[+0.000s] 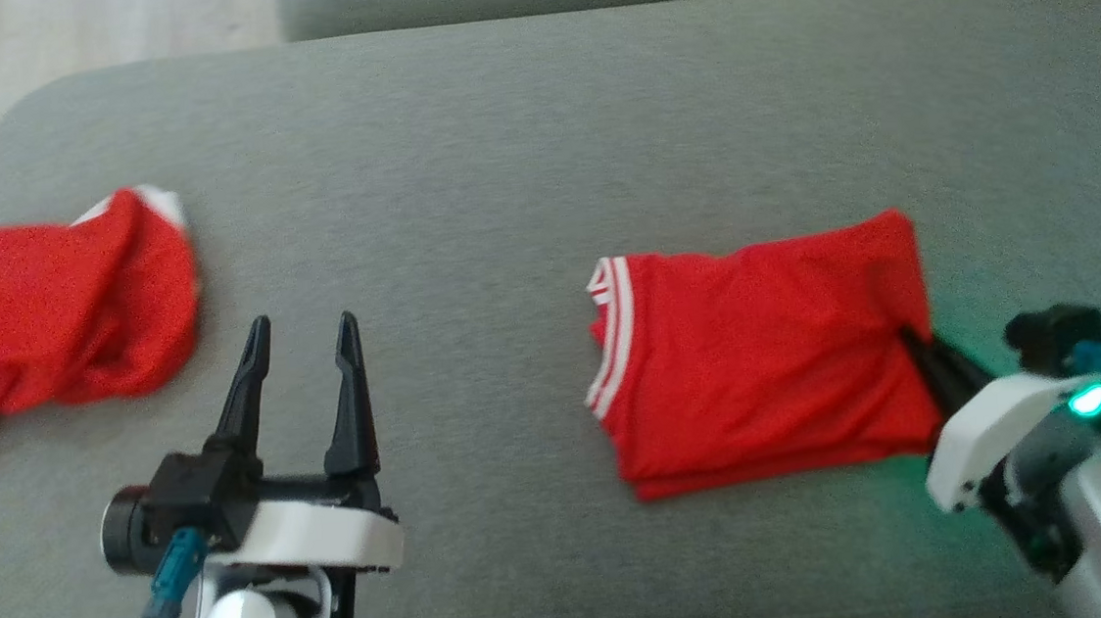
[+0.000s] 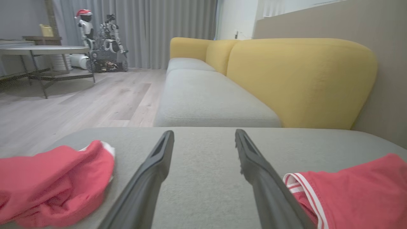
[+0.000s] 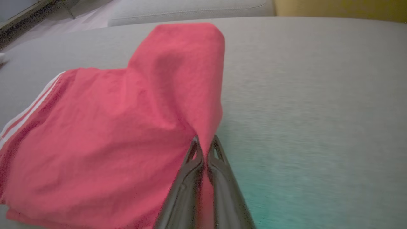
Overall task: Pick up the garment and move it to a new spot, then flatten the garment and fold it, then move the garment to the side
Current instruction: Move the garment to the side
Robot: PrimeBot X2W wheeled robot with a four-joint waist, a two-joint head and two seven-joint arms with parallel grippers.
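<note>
Head view, transfer step: the folded garment (image 1: 761,361), red with a white striped band (image 1: 619,333) at its left edge, lies on the grey sofa seat (image 1: 498,136), right of centre; the right gripper (image 1: 933,357) meets its right edge, jaws together and clamped on a pinch of cloth, which tents up over the fingertips in the right wrist view; the left gripper (image 1: 304,321) hovers apart from both pieces, jaws wide, holding nothing; a second red garment (image 1: 49,309) lies crumpled at the seat's left end. Judgement: the fold looks complete and the move aside is in hand; the pinch may catch only some layers, so a low, slow drag along the seat should keep the stack square, whereas a high lift risks unfolding it.
</note>
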